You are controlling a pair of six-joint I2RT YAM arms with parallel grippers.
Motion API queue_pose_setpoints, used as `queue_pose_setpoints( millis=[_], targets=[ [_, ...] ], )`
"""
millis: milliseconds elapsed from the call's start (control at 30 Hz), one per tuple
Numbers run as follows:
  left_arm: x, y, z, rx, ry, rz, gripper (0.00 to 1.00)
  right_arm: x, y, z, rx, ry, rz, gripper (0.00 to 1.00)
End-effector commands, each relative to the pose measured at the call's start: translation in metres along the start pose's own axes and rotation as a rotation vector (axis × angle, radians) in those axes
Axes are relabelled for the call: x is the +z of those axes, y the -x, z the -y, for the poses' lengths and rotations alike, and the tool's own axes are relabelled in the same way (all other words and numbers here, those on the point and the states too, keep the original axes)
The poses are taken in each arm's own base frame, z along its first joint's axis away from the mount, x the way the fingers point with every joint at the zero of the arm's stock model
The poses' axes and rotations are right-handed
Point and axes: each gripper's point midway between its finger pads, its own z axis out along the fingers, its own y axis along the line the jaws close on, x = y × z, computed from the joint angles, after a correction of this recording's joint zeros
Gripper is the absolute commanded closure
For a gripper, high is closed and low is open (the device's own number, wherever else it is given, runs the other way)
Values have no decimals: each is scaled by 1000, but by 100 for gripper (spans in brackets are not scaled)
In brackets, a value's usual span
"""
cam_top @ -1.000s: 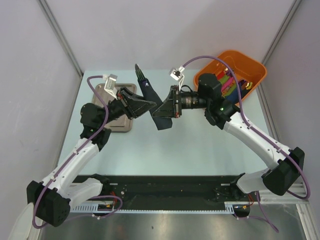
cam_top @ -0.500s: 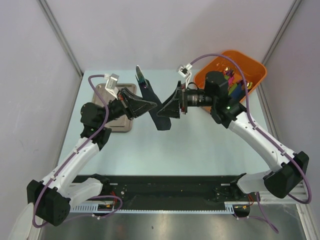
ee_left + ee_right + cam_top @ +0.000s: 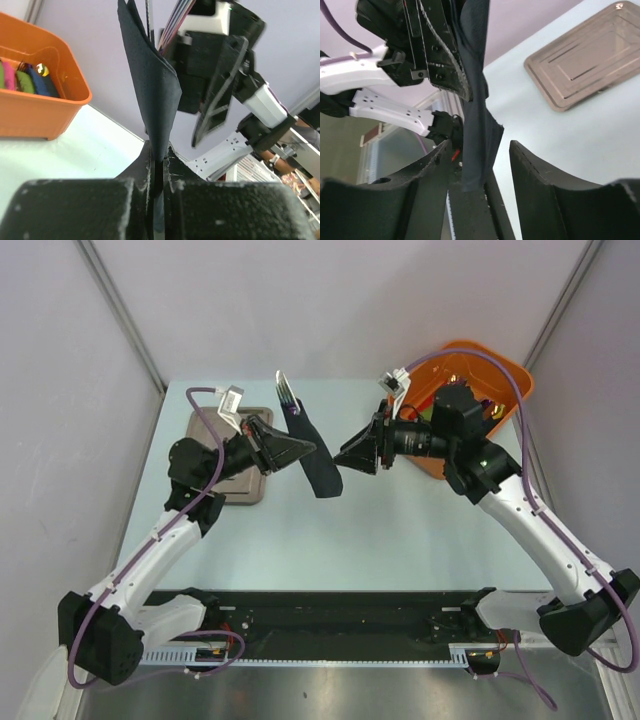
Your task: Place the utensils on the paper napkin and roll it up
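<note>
Above the table [image 3: 400,530] my left gripper [image 3: 308,448] clamps the paper napkin [image 3: 322,475], utensils [image 3: 284,390] poking out; right gripper [image 3: 345,455] gapes empty. Rolling seems done, I think.

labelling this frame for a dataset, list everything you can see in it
napkin: one, black, wrapped round the utensils, held up off the table
utensils: count unclear, iridescent, fork tines poking out of the napkin's far end
tray: one, steel, far left of the table
bin: one, orange, far right corner
rolled napkins: several, green, pink and blue, in the bin
table: one, pale blue, under it all
left gripper: one, black, shut on the napkin
right gripper: one, black, open, close beside the napkin's lower end
</note>
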Motion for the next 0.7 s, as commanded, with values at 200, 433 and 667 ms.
queue_pose_setpoints(
  millis=[200, 433, 667],
  targets=[
    [11, 26, -16, -2, 104, 73, 100, 25, 9, 6, -74, -85, 61, 26],
    [15, 31, -15, -8, 96, 90, 100, 48, 4, 11, -54, -59, 63, 30],
    [17, 31, -16, -22, 92, 93, 100, 56, -1, 16, -55, -54, 56, 59]
  ],
)
